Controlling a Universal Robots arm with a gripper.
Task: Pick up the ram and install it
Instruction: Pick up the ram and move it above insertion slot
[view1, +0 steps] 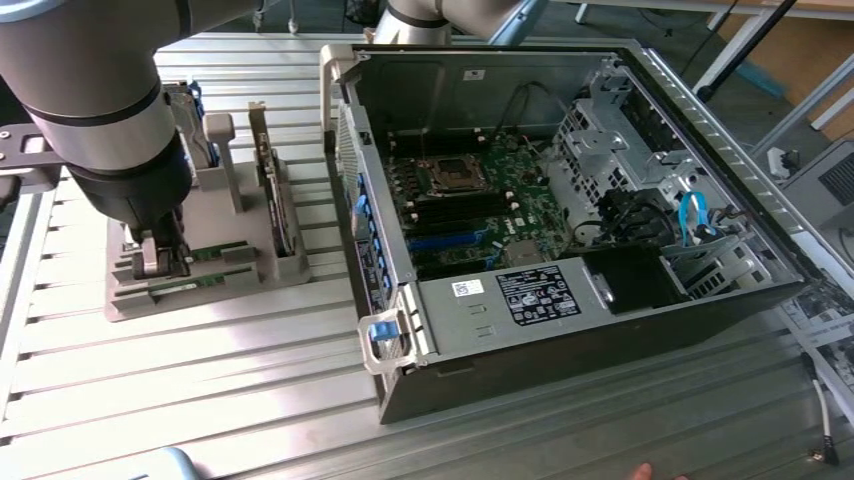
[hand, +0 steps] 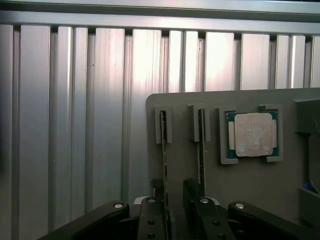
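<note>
The claw (hand: 174, 189) hangs released over the grey holder (hand: 260, 185), with its fingers (hand: 190, 189) on either side of the ram (hand: 163, 145). The ram stands on edge in one of the holder's slots. A second stick (hand: 201, 145) fills the next slot, with the silver processor (hand: 250, 134) seated beyond it. The open computer case (view1: 561, 200) sits on the desk (view1: 200, 400) just beside the holder.

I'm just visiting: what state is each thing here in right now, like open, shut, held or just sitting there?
gripper: open, low over the holder, nothing gripped.
ram: on edge in its holder slot, not lifted.
second stick: on edge in the next slot.
processor chip: lying flat in its holder recess.
computer case: on its side, side panel off, insides showing.
</note>
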